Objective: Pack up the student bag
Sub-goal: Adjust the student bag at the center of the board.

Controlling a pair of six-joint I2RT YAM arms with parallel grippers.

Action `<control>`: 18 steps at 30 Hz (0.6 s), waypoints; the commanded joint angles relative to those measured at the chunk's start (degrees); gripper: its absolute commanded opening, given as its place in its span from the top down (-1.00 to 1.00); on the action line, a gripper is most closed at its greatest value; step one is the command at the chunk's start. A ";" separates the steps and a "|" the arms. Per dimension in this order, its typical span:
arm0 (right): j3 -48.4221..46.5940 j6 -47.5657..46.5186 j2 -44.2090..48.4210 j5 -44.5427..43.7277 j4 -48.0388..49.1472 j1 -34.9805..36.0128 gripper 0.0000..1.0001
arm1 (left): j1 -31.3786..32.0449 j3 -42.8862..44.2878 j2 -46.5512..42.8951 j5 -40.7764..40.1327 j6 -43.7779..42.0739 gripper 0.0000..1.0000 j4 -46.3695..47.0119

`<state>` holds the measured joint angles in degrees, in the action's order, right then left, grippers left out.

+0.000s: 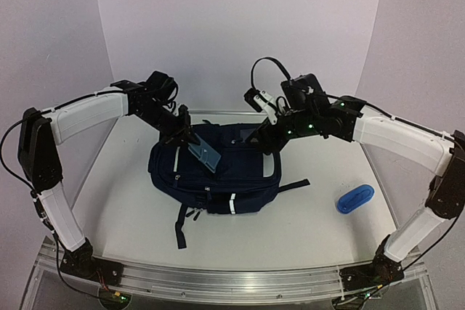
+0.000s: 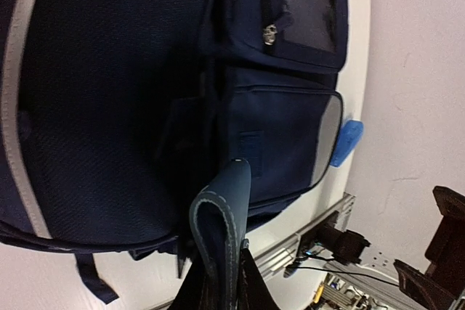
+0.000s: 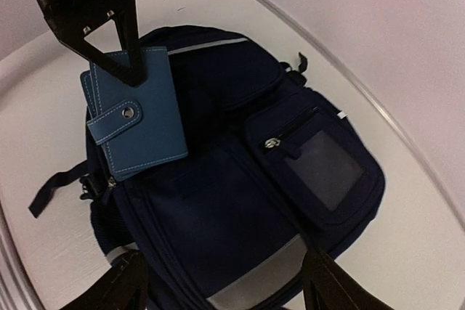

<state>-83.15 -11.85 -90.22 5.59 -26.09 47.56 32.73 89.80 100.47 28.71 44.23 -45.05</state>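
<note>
I can read no writing, number or brand mark anywhere in my views. The student bag (image 3: 240,201) shows me only plain navy cloth, pale stripes and a dark window pocket (image 3: 323,172) with nothing legible behind it. The blue wallet (image 3: 138,117) shows only pale stitching and a metal snap, and the small blue pouch (image 1: 355,199) by the right edge of the table (image 1: 305,230) is too small for me to tell.
</note>
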 commanded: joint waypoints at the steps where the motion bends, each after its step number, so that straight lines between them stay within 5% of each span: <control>1: -3.15 13.24 -3.45 5.71 -1.58 -0.25 -0.32 | 0.19 2.94 -0.62 -10.35 -3.60 1.00 -7.75; 9: -12.73 31.40 -14.93 6.88 -0.08 -0.07 -0.14 | 0.49 1.55 -1.98 -16.08 -2.88 1.00 -8.18; 18: -19.24 37.66 -23.41 1.62 -2.96 1.56 -0.09 | 0.58 -1.77 -4.13 -16.56 1.06 0.99 -4.69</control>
<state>-98.33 21.05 -111.45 10.90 -27.51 47.76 33.76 89.61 99.83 16.73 43.36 -50.34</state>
